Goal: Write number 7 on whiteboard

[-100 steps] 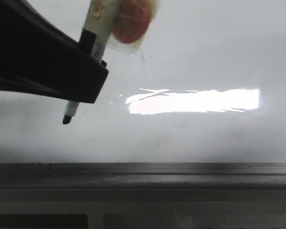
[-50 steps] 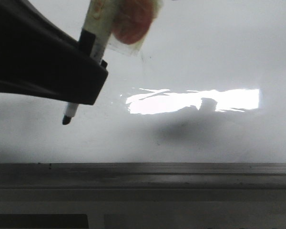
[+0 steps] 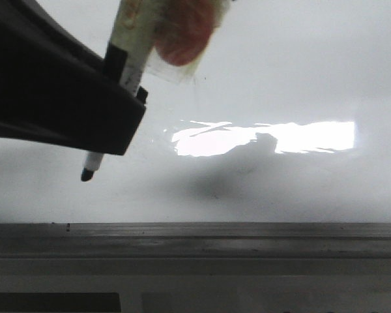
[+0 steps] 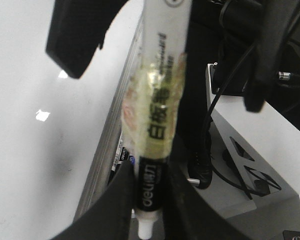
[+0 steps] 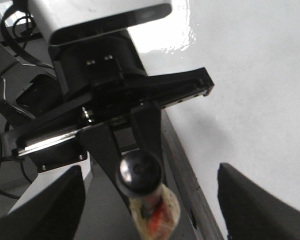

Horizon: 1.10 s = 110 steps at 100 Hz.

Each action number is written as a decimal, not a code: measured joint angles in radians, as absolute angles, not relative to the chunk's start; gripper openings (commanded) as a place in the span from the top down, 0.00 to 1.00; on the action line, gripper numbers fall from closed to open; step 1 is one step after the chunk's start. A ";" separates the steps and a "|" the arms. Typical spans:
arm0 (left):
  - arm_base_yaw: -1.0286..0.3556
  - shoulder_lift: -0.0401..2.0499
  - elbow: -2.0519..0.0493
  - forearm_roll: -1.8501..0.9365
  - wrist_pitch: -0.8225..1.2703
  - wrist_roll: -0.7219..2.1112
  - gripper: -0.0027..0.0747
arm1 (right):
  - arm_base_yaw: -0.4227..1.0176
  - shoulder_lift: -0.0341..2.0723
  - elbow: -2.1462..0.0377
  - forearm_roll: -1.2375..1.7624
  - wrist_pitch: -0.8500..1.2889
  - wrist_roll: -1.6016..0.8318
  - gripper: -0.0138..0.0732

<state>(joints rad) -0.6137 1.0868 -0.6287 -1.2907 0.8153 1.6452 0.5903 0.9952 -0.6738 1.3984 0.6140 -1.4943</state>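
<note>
Right now the whiteboard (image 3: 300, 72) fills most of the front view: glossy pale grey-white, lying flat, with a bright glare patch (image 3: 293, 135) across its middle and a dark grey frame edge (image 3: 247, 238) along its near side. A soft dark shadow (image 3: 212, 182) sits on the board just below the glare. No pen stroke can be made out for certain on the surface; only a faint thin mark near the tape.

The marker (image 3: 131, 39) is over the board's left part, tilted, with its black tip (image 3: 88, 174) pointing down and left. Whether the tip touches the board I cannot tell. Yellowish tape with an orange-red patch (image 3: 182, 29) is wrapped round the barrel.

The left fingers (image 3: 72, 104) are clamped tight on the marker. In the left wrist view the barrel (image 4: 157, 115) is pinched between both fingers (image 4: 115, 200) near its black band, with the board (image 4: 35, 150) on one side and black cables (image 4: 215, 100) on the other.

The right fingers (image 5: 260, 205) are spread wide and hold nothing. Between them that camera sees the marker's rounded end (image 5: 140, 172), the left arm's black fingers (image 5: 175, 90) and the board (image 5: 250, 75) beside them.
</note>
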 measured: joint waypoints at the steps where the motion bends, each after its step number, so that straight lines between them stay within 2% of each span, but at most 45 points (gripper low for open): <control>1: -0.614 1.087 -0.629 -1.291 0.815 1.645 0.99 | 0.593 0.997 -0.674 1.401 0.616 -1.499 0.27; 12: -0.614 1.087 -0.629 -1.289 0.817 1.645 0.99 | 0.615 1.036 -0.674 1.424 0.630 -1.521 0.28; 21: -0.614 1.087 -0.629 -1.290 0.817 1.645 0.99 | 0.627 1.060 -0.674 1.443 0.642 -1.528 0.33; 33: -0.614 1.087 -0.629 -1.286 0.820 1.646 0.99 | 0.638 1.070 -0.674 1.453 0.644 -1.531 0.48; 46: -0.614 1.086 -0.629 -1.284 0.838 1.649 0.99 | 0.638 1.070 -0.674 1.454 0.627 -1.531 0.77; 55: -0.614 1.086 -0.629 -1.282 0.843 1.645 0.99 | 0.638 1.070 -0.674 1.440 0.610 -1.545 0.92; 66: -0.613 1.086 -0.629 -1.280 0.841 1.637 0.97 | 0.638 1.070 -0.674 1.435 0.605 -1.558 0.91; 75: -0.613 1.086 -0.629 -1.280 0.837 1.635 0.81 | 0.638 1.070 -0.674 1.435 0.596 -1.558 0.91; 79: -0.613 1.086 -0.629 -1.286 0.829 1.635 0.65 | 0.640 1.070 -0.674 1.438 0.585 -1.556 0.91; 80: -0.613 1.086 -0.629 -1.289 0.829 1.638 0.65 | 0.640 1.068 -0.674 1.440 0.580 -1.556 0.91; 86: -0.613 1.086 -0.629 -1.315 0.814 1.641 0.40 | 0.642 1.059 -0.674 1.454 0.551 -1.554 0.91; 87: -0.613 1.086 -0.629 -1.321 0.812 1.641 0.40 | 0.642 1.057 -0.674 1.456 0.543 -1.554 0.91; 92: -0.613 1.084 -0.631 -1.343 0.802 1.641 0.26 | 0.642 1.040 -0.674 1.460 0.512 -1.563 0.91; 96: -0.613 1.082 -0.631 -1.360 0.786 1.634 0.23 | 0.644 1.021 -0.674 1.462 0.485 -1.577 0.90; 110: -0.613 1.027 -0.631 -1.387 0.669 1.601 0.26 | 0.644 0.958 -0.674 1.463 0.448 -1.633 0.89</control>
<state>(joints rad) -0.6129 1.0270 -0.6305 -1.3872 0.6690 1.6005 0.6437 0.9584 -0.6738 1.4633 0.4483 -1.6332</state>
